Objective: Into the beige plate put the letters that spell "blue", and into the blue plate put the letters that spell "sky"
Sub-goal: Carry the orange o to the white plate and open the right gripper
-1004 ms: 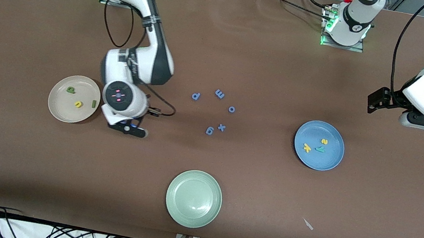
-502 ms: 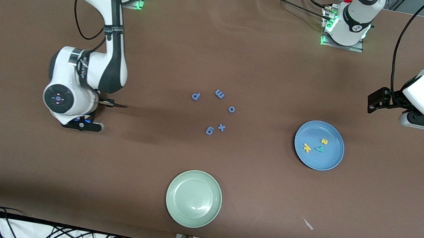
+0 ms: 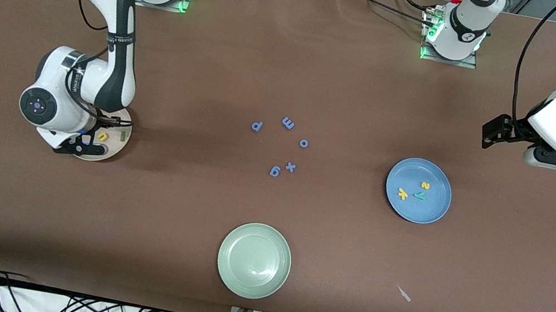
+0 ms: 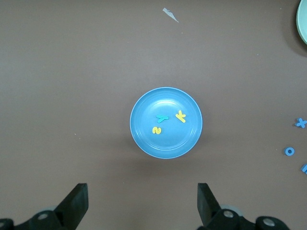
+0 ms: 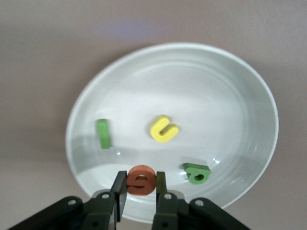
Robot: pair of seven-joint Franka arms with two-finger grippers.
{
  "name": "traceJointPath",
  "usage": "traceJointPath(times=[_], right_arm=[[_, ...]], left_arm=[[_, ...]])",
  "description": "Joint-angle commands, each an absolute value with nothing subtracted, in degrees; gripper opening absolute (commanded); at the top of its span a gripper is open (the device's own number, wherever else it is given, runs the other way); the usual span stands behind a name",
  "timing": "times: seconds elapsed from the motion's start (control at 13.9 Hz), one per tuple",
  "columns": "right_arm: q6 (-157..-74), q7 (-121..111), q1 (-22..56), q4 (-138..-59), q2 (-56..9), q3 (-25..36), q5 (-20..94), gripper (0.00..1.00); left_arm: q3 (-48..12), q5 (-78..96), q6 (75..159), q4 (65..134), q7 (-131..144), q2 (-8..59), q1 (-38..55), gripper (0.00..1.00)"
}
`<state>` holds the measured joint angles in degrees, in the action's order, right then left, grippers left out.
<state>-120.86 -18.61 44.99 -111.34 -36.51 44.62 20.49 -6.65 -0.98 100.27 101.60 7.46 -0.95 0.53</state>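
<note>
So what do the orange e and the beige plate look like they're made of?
Orange e: probably foam, thick with a matte face and soft edges, pinched in the right pincer. Beige plate: glossy, likely glazed ceramic or melamine; light glints along its rim.

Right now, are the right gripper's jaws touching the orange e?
Touching. The right wrist view shows the right gripper clamping the orange e between both jaws, over the beige plate.

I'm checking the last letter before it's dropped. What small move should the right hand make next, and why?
Probably open the right hand and drop the orange e. It hangs over the beige plate, where the green b, l and yellow u already lie. The left hand waits open.
</note>
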Motion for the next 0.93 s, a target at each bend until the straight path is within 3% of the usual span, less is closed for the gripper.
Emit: traceJointPath(times=[0.0, 0.07, 0.5, 0.86], right_arm=[[-122.61, -19.26, 46.05, -114.35, -33.75, 44.74, 21.71, 0.91], [-120.78, -19.42, 46.05, -112.26, -33.75, 44.74, 21.8, 1.0], [-102.33, -7.67, 46.23, -97.4, -34.36, 44.39, 21.8, 1.0], [-101.16, -3.43, 48.59, -94.14, -34.37, 45.08, 21.89, 1.0]], left_arm=[[-6.59, -0.44, 99.05, 100.02, 6.86, -0.35, 0.53, 1.0], [-6.5, -0.44, 99.05, 100.02, 6.86, -0.35, 0.53, 1.0], [-6.5, -0.44, 99.05, 100.02, 6.94, -0.35, 0.53, 1.0], [-6.5, -0.44, 99.05, 100.02, 6.77, -0.35, 0.44, 1.0]])
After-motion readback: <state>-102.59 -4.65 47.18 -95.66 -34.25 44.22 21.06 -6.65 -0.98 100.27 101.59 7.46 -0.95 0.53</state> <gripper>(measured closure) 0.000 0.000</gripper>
